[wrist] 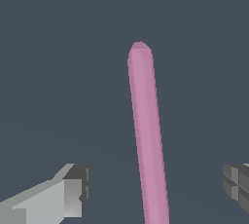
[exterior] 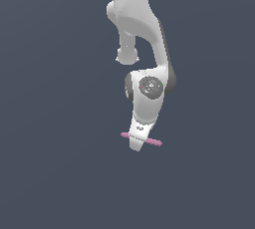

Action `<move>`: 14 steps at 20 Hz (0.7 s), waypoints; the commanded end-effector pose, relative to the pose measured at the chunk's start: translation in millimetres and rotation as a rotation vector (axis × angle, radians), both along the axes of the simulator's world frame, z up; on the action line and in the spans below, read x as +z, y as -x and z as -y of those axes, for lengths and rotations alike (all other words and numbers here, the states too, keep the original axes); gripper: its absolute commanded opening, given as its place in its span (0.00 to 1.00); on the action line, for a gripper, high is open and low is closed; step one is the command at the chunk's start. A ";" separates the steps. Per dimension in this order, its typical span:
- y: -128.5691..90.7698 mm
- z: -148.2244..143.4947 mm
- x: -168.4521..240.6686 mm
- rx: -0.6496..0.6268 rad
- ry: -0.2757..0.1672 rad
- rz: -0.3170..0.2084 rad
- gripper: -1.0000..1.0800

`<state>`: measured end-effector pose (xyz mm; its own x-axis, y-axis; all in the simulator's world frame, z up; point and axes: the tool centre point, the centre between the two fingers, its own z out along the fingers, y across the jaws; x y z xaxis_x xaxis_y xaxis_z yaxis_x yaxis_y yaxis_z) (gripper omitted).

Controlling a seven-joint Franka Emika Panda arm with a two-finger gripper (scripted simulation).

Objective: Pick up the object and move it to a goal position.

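The object is a thin pink rod (exterior: 153, 142) lying on the flat dark grey ground, its two ends sticking out on either side of the gripper (exterior: 135, 146) in the exterior view. The arm reaches down over it from above. In the wrist view the rod (wrist: 146, 121) runs lengthwise between the two fingers. The gripper (wrist: 155, 184) is open: one finger (wrist: 73, 189) and the other finger (wrist: 237, 181) stand well apart, with a clear gap between each of them and the rod. Neither touches it.
A plain dark grey ground (exterior: 50, 173) lies all around. The white arm (exterior: 142, 29) comes down from the top of the exterior view. No other objects or goal marker show.
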<state>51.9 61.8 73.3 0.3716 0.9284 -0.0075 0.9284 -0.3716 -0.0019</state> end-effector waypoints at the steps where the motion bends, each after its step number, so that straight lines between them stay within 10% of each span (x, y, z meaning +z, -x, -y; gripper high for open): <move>1: -2.5 -1.1 -4.0 0.045 -0.002 0.002 0.96; 14: -5.8 -2.5 -12.2 0.114 -0.006 0.004 0.96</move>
<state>57.8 64.3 62.1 0.2640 0.9645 -0.0003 0.9645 -0.2640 -0.0002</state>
